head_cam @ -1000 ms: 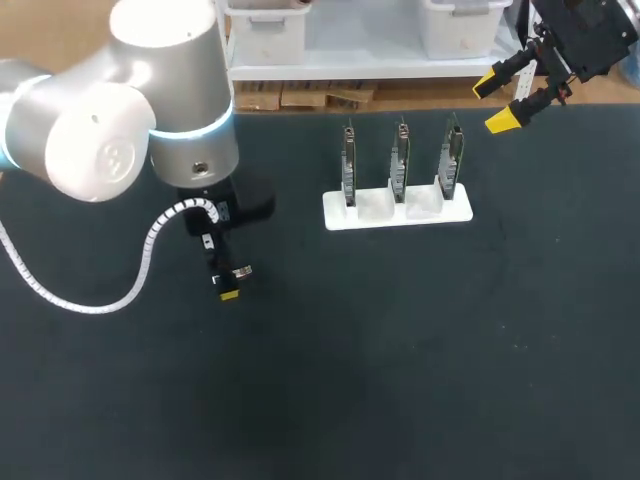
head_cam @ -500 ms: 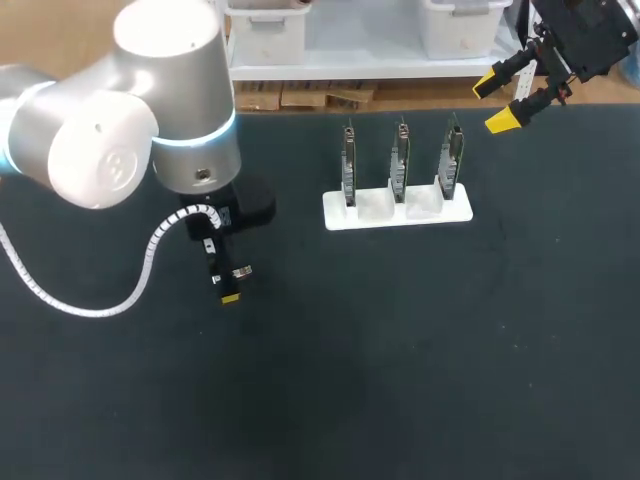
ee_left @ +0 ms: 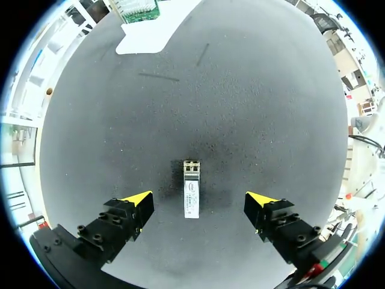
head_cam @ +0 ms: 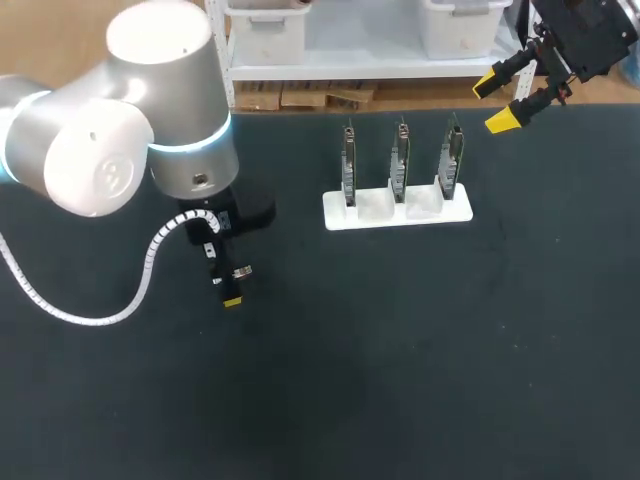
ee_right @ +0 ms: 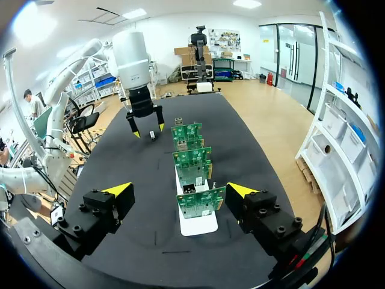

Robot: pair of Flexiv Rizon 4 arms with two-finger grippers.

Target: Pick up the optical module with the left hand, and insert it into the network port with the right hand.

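far on the table (head_cam: 420, 350), stand (head_cam: 335, 217): three green boards (head_cam: 399, 160) upright
optical module (ee_left: 191, 197): slim, silvery, white-labelled (lying flat)
left gripper (ee_left: 198, 202): wide, flanking it
right gripper (ee_right: 179, 189): wide

Optical module (ee_left: 191, 197) on table between open gripper (ee_left: 199, 204) fingers

The left arm (head_cam: 150, 120) is seen coming in from the left side, its chunky silver joints folded over so the wrist is pointed pretty much straight down; the left gripper (ee_left: 198, 200) is held low, with its yellow-tipped fingers (ee_left: 137, 201) spread wide; the right arm (head_cam: 590, 35) is only caught at its wrist end, up in the far right corner; the right gripper (head_cam: 494, 102) is angled down and inward, and its fingers are splayed wide too.
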